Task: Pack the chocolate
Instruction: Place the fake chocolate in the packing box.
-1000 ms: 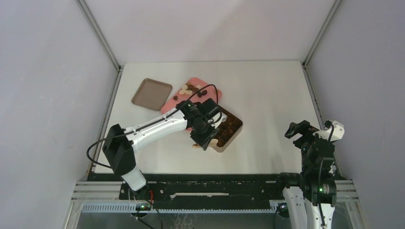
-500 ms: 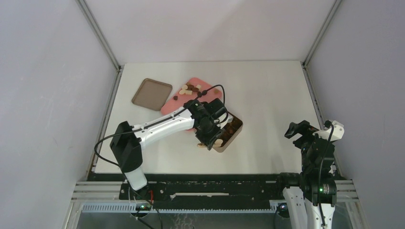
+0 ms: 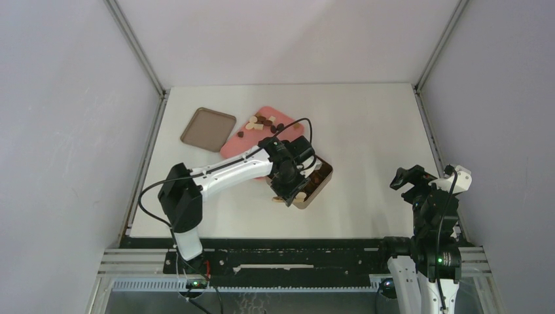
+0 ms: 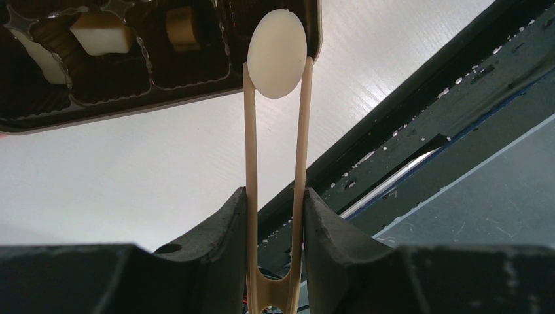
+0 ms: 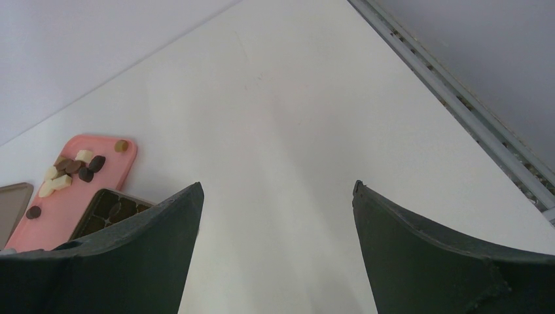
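One cream-white oval chocolate [image 4: 277, 53] is pinched between the tips of the wooden tongs [image 4: 301, 157]. Its long axis runs pretty much in line with the tong arms, pointing away from the left pincer [image 4: 275, 196] toward the tin [image 4: 163, 108]. The broad flat face is turned to the wrist camera: smooth, matte, no markings I can make out. In that view it sits right over the tin's corner; can't tell if it touches the rim. The left pincer is clamped on the tongs, squeezing both arms low down near their joined end.

Inside the tin's dark insert, a cream squarish piece [image 4: 101, 33] and a mid-brown round one [image 4: 182, 26] each sit in their own cup. More loose chocolates [image 3: 262, 122], dark, brown and cream, are bunched at the far end of the pink tray [image 3: 230, 145] on the surface [image 3: 366, 131], just behind the tin. A brown tray [image 3: 208, 129] lies left of the pink one.

The right pincer [image 5: 276, 190] hangs well off to the right, fingers wide apart, holding nothing.
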Available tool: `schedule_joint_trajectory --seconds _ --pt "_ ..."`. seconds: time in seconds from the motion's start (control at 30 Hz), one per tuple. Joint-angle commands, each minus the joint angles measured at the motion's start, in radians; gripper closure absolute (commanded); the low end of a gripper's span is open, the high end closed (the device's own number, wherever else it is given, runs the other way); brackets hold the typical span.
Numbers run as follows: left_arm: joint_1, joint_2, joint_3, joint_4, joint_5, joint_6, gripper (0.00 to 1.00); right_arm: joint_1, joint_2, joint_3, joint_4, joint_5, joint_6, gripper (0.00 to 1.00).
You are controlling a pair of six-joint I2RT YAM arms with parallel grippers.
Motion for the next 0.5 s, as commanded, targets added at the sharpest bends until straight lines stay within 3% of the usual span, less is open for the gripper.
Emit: schedule_joint_trajectory --seconds 0.0,0.47 --pt "-0.008 0.009 0.066 -0.005 0.013 0.024 0.73 0.006 -0.001 -0.001 0.030 0.006 -0.003 0.07" --pt "-0.010 -0.002 0.054 -0.014 -0.005 0.021 0.61 0.006 -0.003 -0.001 0.030 0.004 -0.003 0.07"
